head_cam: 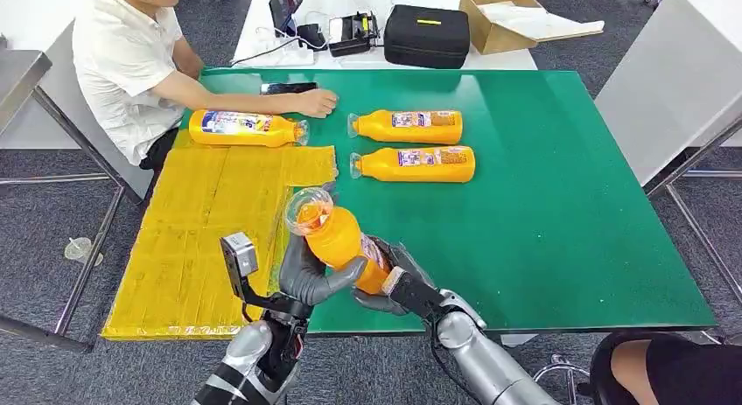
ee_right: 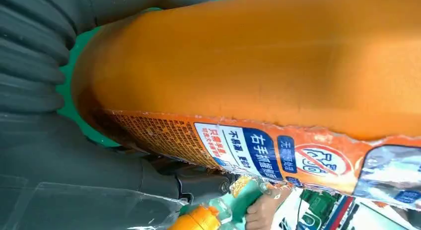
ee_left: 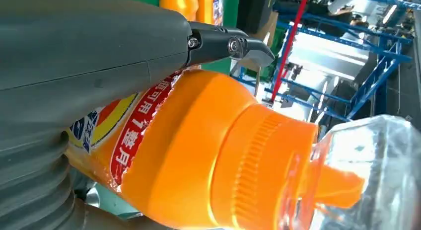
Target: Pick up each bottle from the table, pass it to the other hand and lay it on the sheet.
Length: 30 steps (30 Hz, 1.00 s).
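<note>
An orange bottle (head_cam: 337,237) with a clear cap is held tilted in the air over the green table's (head_cam: 560,204) near edge, cap pointing away from me. My left hand (head_cam: 308,275) wraps its upper body and my right hand (head_cam: 395,287) grips its base. Up close, the left hand (ee_left: 74,51) lies over the bottle (ee_left: 208,155), and the right hand (ee_right: 49,155) closes under the bottle (ee_right: 258,56). A yellow sheet (head_cam: 201,239) covers the table's left part, with one bottle (head_cam: 249,128) lying at its far end. Two more bottles (head_cam: 407,125) (head_cam: 416,164) lie on the green.
A person sits at the far left, one hand (head_cam: 317,101) resting next to the bottle on the sheet, beside a phone (head_cam: 289,87). Behind the table stand a black case (head_cam: 426,36) and a cardboard box (head_cam: 499,18). A grey table (head_cam: 674,81) stands to the left.
</note>
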{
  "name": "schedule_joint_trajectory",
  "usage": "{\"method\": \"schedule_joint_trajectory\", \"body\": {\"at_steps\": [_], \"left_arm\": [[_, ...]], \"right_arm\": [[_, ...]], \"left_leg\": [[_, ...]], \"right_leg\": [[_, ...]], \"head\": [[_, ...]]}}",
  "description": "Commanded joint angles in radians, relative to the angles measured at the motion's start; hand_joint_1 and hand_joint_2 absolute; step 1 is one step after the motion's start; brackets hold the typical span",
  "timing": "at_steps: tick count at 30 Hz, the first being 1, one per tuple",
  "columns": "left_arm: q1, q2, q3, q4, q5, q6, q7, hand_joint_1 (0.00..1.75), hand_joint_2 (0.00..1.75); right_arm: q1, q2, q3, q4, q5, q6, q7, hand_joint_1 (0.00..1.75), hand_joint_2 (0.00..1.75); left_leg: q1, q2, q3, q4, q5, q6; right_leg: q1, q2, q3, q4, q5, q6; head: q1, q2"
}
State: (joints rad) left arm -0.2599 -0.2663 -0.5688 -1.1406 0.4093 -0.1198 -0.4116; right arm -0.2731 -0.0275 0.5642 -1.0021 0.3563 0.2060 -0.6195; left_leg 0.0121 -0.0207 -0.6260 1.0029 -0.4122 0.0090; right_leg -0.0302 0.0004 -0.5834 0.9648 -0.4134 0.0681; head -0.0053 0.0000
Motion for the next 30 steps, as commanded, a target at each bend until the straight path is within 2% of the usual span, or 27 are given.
{"method": "schedule_joint_trajectory", "body": {"at_steps": [1,10,11,13,14,15,16,22,23,24,25,26,28,30], "left_arm": [[-0.031,-0.001,-0.050,0.066,-0.006,0.006,0.001,0.00,1.75],[-0.031,-0.001,-0.050,0.066,-0.006,0.006,0.001,0.00,1.75],[-0.023,0.012,-0.077,0.040,-0.202,0.106,-0.072,0.00,1.75],[-0.031,0.004,-0.053,0.073,-0.266,0.103,-0.089,0.00,1.75],[-0.035,-0.002,-0.037,0.087,-0.215,0.061,-0.058,0.14,1.75],[-0.040,-0.006,-0.027,0.102,-0.181,0.029,-0.041,1.54,1.75],[-0.044,-0.010,-0.011,0.122,-0.119,-0.032,-0.008,1.75,1.75],[-0.053,-0.002,0.014,0.157,-0.012,-0.130,0.017,1.75,1.75],[-0.054,-0.004,0.014,0.156,-0.012,-0.116,0.022,1.75,1.75],[-0.055,-0.004,0.013,0.156,-0.009,-0.112,0.026,1.75,1.75],[-0.057,-0.005,0.013,0.158,0.009,-0.125,0.036,1.75,1.75],[-0.058,-0.003,0.013,0.160,0.035,-0.150,0.050,1.75,1.75],[-0.059,0.002,0.016,0.165,0.074,-0.185,0.071,1.75,1.75],[-0.061,0.008,0.027,0.179,0.131,-0.220,0.106,1.75,1.75]], "right_arm": [[-0.040,0.011,0.051,0.051,0.002,0.009,0.003,1.75,1.75],[-0.040,0.011,0.051,0.051,0.002,0.009,0.003,1.75,1.75],[-0.033,-0.010,0.048,0.033,-0.028,0.031,0.027,1.75,1.75],[-0.036,-0.031,0.061,0.041,-0.031,0.057,0.033,1.75,1.75],[-0.040,-0.030,0.068,0.048,-0.027,0.063,0.033,1.75,1.75],[-0.044,-0.028,0.071,0.056,-0.025,0.061,0.033,1.75,1.75],[-0.048,-0.025,0.076,0.064,-0.021,0.062,0.029,1.75,1.75],[-0.063,-0.015,0.072,0.081,-0.025,0.051,0.011,1.73,1.75],[-0.065,-0.011,0.068,0.073,-0.021,0.043,0.014,1.55,1.75],[-0.066,-0.006,0.062,0.063,-0.029,0.042,0.009,1.57,1.75],[-0.068,-0.002,0.061,0.052,-0.037,0.050,0.007,1.66,1.75],[-0.073,0.000,0.064,0.045,-0.037,0.054,0.012,1.61,1.75],[-0.077,0.001,0.062,0.044,-0.035,0.048,0.014,1.73,1.75],[-0.076,-0.001,0.066,0.044,-0.019,0.029,0.007,1.75,1.75]], "left_leg": [[0.000,0.003,0.005,0.000,-0.002,0.000],[0.000,0.002,0.003,0.000,-0.001,0.000],[0.000,0.002,0.002,0.000,-0.001,0.000],[0.000,0.003,0.004,0.000,-0.002,0.000],[0.000,0.003,0.007,0.001,-0.003,0.001],[0.000,0.001,0.002,-0.001,0.000,0.000],[0.000,0.003,0.005,0.000,-0.002,0.000],[0.000,0.005,0.006,0.000,-0.002,0.000],[0.000,0.005,0.006,0.000,-0.003,0.000],[0.000,0.004,0.004,0.000,-0.001,0.000],[0.000,0.004,0.004,0.000,-0.002,0.000],[0.000,0.004,0.004,0.001,-0.002,0.000],[-0.001,0.004,0.002,0.000,-0.001,0.000],[0.000,0.007,0.007,0.002,-0.004,0.000]], "right_leg": [[0.001,0.002,0.005,0.000,-0.002,-0.004],[0.001,0.001,0.003,0.000,-0.001,-0.002],[0.000,0.001,0.002,0.000,0.000,-0.002],[0.001,0.001,0.004,0.000,-0.001,-0.003],[0.001,0.001,0.007,0.000,-0.003,-0.005],[0.000,0.000,0.002,-0.001,0.000,-0.002],[0.001,0.001,0.004,-0.001,-0.001,-0.004],[0.001,0.003,0.004,0.000,-0.001,-0.004],[0.001,0.003,0.005,0.000,-0.001,-0.004],[0.000,0.002,0.003,0.000,-0.001,-0.003],[0.001,0.002,0.003,0.000,-0.001,-0.003],[0.001,0.002,0.003,0.000,-0.001,-0.004],[0.000,0.002,0.001,0.000,0.000,-0.002],[0.001,0.004,0.005,0.002,-0.002,-0.005]], "head": [[0.000,0.000],[0.000,0.000],[0.000,0.000],[0.000,0.000],[0.000,0.000],[0.000,0.000],[0.000,0.000],[0.000,0.000],[0.000,0.000],[0.000,0.000],[0.000,0.000],[0.000,0.000],[0.000,0.000],[0.000,0.000]]}}
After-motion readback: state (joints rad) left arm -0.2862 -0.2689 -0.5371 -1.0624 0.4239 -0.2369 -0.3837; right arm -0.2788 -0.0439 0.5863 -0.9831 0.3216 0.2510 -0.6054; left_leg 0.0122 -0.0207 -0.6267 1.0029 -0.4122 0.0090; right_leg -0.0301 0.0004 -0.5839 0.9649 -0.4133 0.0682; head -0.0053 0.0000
